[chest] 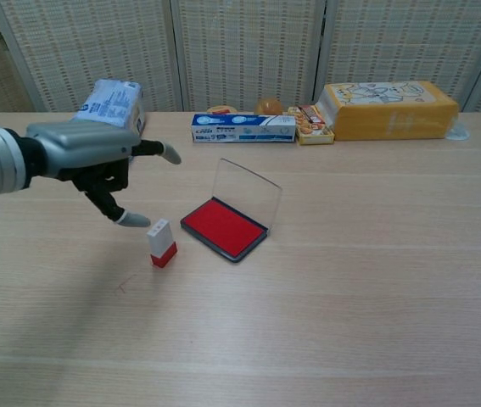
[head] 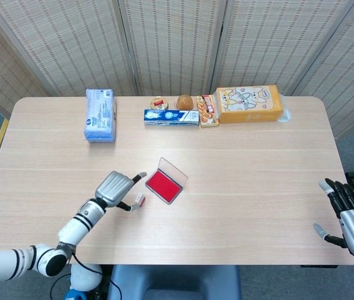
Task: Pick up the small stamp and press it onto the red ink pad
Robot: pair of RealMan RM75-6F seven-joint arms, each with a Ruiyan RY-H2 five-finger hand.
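Note:
The small stamp (chest: 161, 242), white on top with a red base, stands upright on the table (chest: 350, 297) just left of the red ink pad (chest: 222, 227). In the head view the stamp (head: 138, 200) sits at the pad's (head: 163, 185) lower left. The pad lies open, its clear lid (chest: 247, 190) tilted up behind it. My left hand (chest: 96, 161) hovers just left of and above the stamp, fingers spread, one fingertip (chest: 134, 220) close to the stamp's top; it holds nothing. My right hand (head: 350, 215) hovers open above the table's right front edge, far from both.
Along the back edge lie a blue tissue pack (head: 100, 114), a toothpaste box (head: 171, 117), a small round tin (head: 159, 103), a brown ball-like item (head: 185, 101), a snack packet (head: 207, 110) and a yellow box (head: 250, 104).

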